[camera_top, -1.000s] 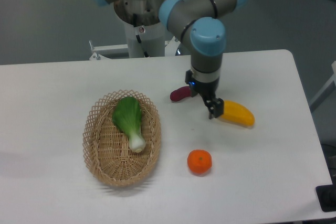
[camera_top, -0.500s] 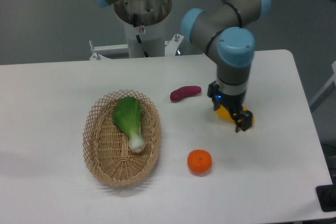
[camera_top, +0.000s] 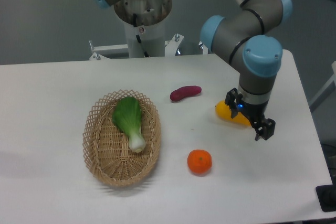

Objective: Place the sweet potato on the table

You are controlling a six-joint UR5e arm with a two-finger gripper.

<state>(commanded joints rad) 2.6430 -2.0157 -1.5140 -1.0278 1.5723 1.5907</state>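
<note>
The sweet potato [camera_top: 185, 93], a small reddish-purple tuber, lies on the white table [camera_top: 52, 98] right of the basket, with nothing touching it. My gripper [camera_top: 261, 128] hangs at the right side of the table, well right of the sweet potato, over the right end of the yellow fruit [camera_top: 229, 114]. It holds nothing. Its fingers are open.
An oval wicker basket [camera_top: 100, 153] at the left holds a green leafy vegetable [camera_top: 129, 119]. A round orange [camera_top: 199, 161] sits on the table toward the front. The arm's base column [camera_top: 142, 24] stands behind the table's far edge.
The gripper has moved right and toward the front, away from the sweet potato. The sweet potato stays where it lay, now fully in view. The yellow fruit is now partly covered.
</note>
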